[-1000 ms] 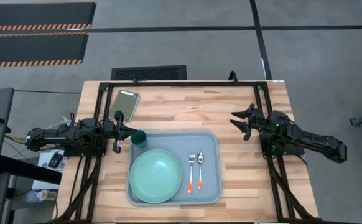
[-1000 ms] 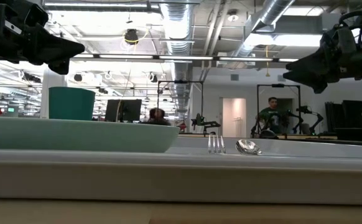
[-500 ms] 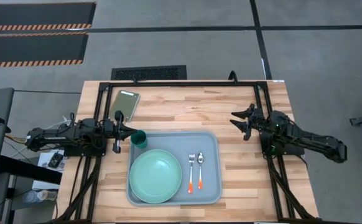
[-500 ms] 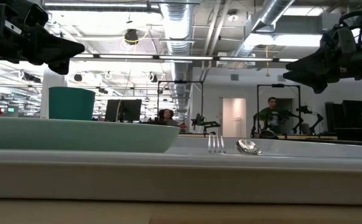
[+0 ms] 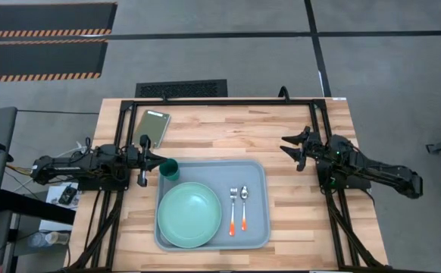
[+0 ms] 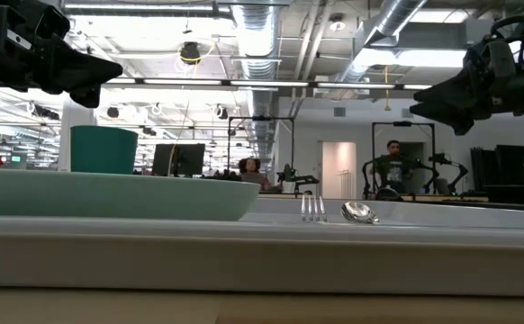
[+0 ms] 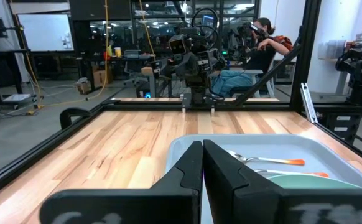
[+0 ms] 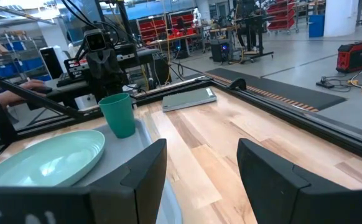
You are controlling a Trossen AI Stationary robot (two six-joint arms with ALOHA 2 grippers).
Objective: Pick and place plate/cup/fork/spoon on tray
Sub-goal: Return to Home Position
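The grey-blue tray point(image 5: 260, 168) lies on the table's near middle. On it rest the mint-green plate point(image 5: 189, 214) at the left, the dark teal cup point(image 5: 170, 169) upright in the far left corner, and the fork point(image 5: 233, 211) and spoon point(image 5: 244, 208) side by side at the right. My left gripper point(image 5: 160, 159) is shut and empty, just left of the cup. My right gripper point(image 5: 286, 148) is open and empty, above the table right of the tray.
An olive-green pad point(image 5: 153, 127) lies at the table's far left. Black frame rails point(image 5: 228, 102) run along the table's far edge and both sides. Bare wood lies between the tray and the right arm. People show in the room beyond point(image 6: 393, 162).
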